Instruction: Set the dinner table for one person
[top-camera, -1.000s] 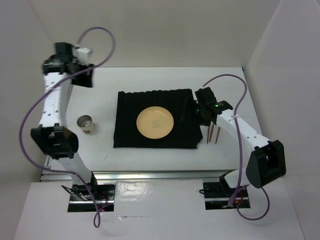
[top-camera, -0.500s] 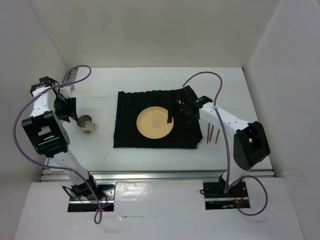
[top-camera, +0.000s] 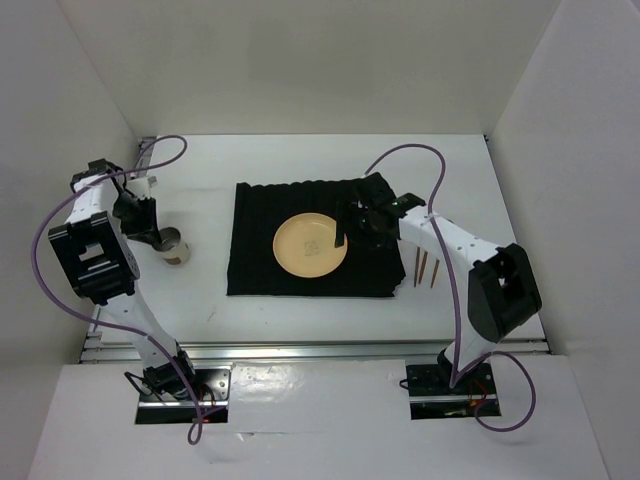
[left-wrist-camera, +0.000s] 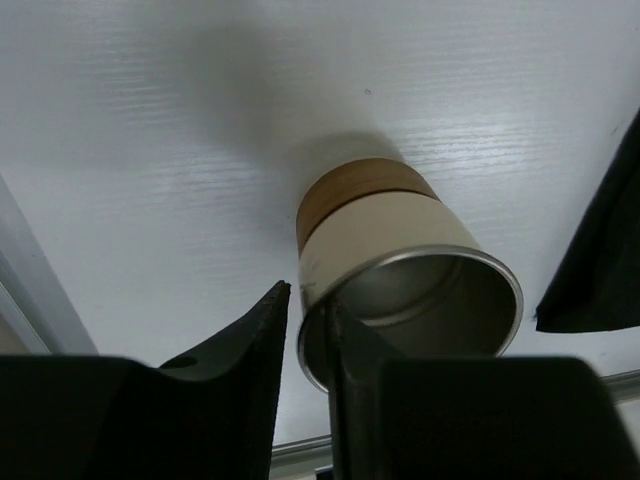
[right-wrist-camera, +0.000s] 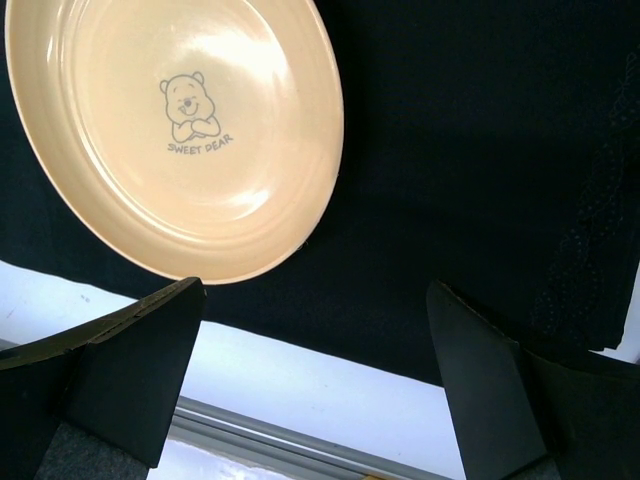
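Right, the silver rail lines the near edge of the dinner table. The table's long axis runs left-right and its white top fills the floor of the white-walled booth.

On the table's near right, three brown sticks lie side by side pointing near-far, just right of the black mat. The mat is ribbed and wider than it is deep, sits abt mid-table, and is squared to the table edges.

A peach plate sits on the mat, near its centre. It bears a line drawing of a bear w/ folded arms. The small print under it reads "SWEET DEAR", or perhaps "BEAR".

The right gripper hangs over the plate's right rim and the mat beside it. Its jaws are spread wide w/ nothing between them. In the wrist view the fingers frame bare mat, w/ the plate off to the upper left.

Left of the mat and apart from it, a cup stands upright on the table. It has a cream body, a brown band at the base and a metal lining. No lettering shows on it.

The left gripper is at the cup's left side. In the wrist view its jaws are nearly together astride the rim, one finger outside and the other inside. A sliver of white shows by the outer finger, so can't tell if it's actually clamped.

The far third of the table is plain white.
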